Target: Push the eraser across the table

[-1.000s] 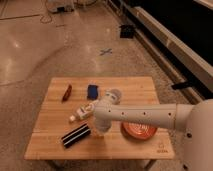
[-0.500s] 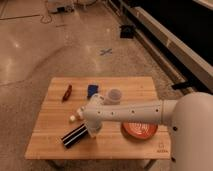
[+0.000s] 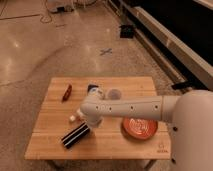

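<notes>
Red item (image 3: 67,92) sits at the table's (image 3: 50,145) far left. Eraser (image 3: 76,135) lies near the front-left edge, angled. My gripper (image 3: 88,123) is right at its upper end. Orange plate (image 3: 139,128) sits further right.

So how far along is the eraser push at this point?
Done: the arm has reached the eraser, which lies near the table's front-left edge. In hand: the gripper sits at the eraser's right end. Left: most of the push; the eraser hasn't crossed the table.
</notes>
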Available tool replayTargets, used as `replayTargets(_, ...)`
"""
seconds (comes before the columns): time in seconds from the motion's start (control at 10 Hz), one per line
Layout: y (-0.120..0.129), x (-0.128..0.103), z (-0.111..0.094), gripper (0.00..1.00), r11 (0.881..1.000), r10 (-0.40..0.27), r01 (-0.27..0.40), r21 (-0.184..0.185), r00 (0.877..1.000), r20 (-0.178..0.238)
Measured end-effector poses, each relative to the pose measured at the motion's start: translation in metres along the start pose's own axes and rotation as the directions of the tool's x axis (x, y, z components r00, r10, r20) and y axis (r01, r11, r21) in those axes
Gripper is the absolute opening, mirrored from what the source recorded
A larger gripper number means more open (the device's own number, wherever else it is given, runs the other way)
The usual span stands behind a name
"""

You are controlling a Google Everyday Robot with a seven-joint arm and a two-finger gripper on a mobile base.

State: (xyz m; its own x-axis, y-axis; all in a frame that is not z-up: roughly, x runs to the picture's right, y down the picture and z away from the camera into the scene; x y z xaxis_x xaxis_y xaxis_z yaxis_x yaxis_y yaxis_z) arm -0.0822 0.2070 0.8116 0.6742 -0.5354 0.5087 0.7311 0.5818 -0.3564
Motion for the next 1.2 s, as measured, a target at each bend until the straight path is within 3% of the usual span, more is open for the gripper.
replayTargets(0.7, -0.028, -0.003, 0.009, 0.0, 0.998, -0.056, 0.056, 0.001, 0.998, -0.036)
replayTargets(1.2, -0.039, -0.046, 0.016, 0.0, 0.992, -0.122, 0.122, -0.011, 0.992, 0.022)
